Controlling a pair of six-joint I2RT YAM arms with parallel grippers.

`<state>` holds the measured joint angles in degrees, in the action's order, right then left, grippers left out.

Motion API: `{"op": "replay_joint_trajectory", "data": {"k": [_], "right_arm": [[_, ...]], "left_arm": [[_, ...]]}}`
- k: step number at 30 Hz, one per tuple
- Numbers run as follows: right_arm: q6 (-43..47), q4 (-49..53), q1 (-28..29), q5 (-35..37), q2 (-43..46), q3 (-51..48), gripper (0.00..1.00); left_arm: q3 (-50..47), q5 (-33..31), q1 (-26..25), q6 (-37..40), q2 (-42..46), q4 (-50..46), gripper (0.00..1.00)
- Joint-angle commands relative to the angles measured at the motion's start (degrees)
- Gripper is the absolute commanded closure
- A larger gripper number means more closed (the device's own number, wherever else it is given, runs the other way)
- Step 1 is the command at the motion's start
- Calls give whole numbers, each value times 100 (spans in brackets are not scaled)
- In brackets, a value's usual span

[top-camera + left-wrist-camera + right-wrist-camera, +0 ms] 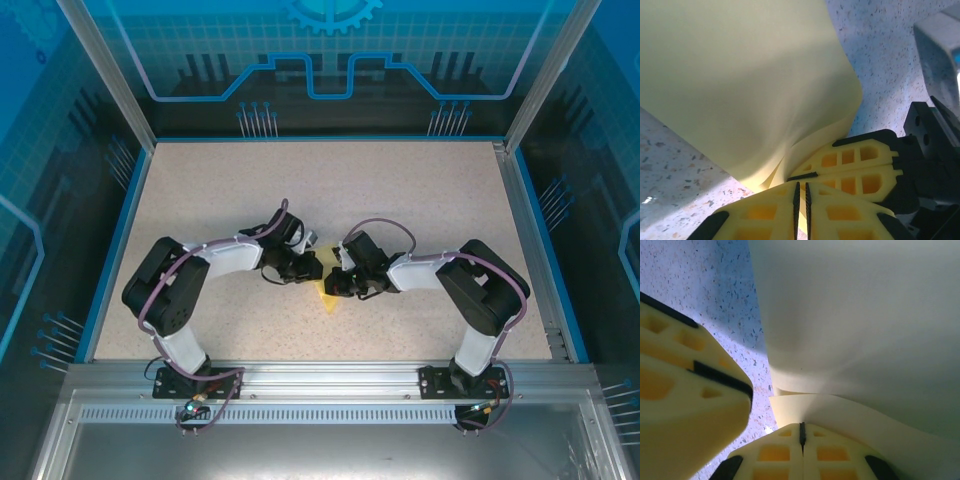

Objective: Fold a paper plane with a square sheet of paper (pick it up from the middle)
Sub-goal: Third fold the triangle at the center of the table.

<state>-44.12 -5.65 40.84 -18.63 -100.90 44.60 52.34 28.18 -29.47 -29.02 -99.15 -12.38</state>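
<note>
Start at your left: the left arm (pixel 185 285) bends in toward the middle of the table (pixel 420 190), and your left gripper (pixel 312 268) ends just short of the centre. In its wrist view its yellow pads (pixel 765 212) are slightly apart, with a narrow gap between them. The lower edge of the square sheet of paper (pixel 740 85) runs down into that gap, but you are not pinching the sheet there. The sheet lies on the table, its folded edge held by your right gripper. It spreads from the pinch as a broad, bowed pale-yellow surface. From above you see some of the sheet between and behind the grippers and a small yellow wedge (pixel 328 297) below them, its tip aimed at the near edge, toward the arm bases. The grippers cover the rest, so you cannot tell its long axis. Just to the right, touching the same bunched edge, your right gripper (pixel 338 280) is clamped shut on the paper. In its wrist view the pads (pixel 780 455) meet and the sheet curls up out of them. The right arm (pixel 480 290) reaches back from there.
</note>
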Motion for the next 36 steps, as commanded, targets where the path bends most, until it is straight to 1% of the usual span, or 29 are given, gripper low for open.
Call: {"op": "replay_joint_trajectory", "data": {"k": [1, 11, 16, 23, 36], "right_arm": [[103, 314, 61, 53, -136, -180, 100], [125, 345, 58, 16, -83, -188, 100], [129, 318, 57, -12, -65, -188, 100], [149, 346, 63, -22, 22, -223, 100], [105, 263, 61, -53, 171, -247, 100]], "left_arm": [[-177, 200, -63, -168, 102, 177, 86], [-332, 186, -91, -71, -35, 168, 87], [-305, 56, -77, 62, -113, 39, 87], [-217, -32, -81, -10, -347, 205, 87], [-31, -771, -76, 377, -502, -436, 88]]}}
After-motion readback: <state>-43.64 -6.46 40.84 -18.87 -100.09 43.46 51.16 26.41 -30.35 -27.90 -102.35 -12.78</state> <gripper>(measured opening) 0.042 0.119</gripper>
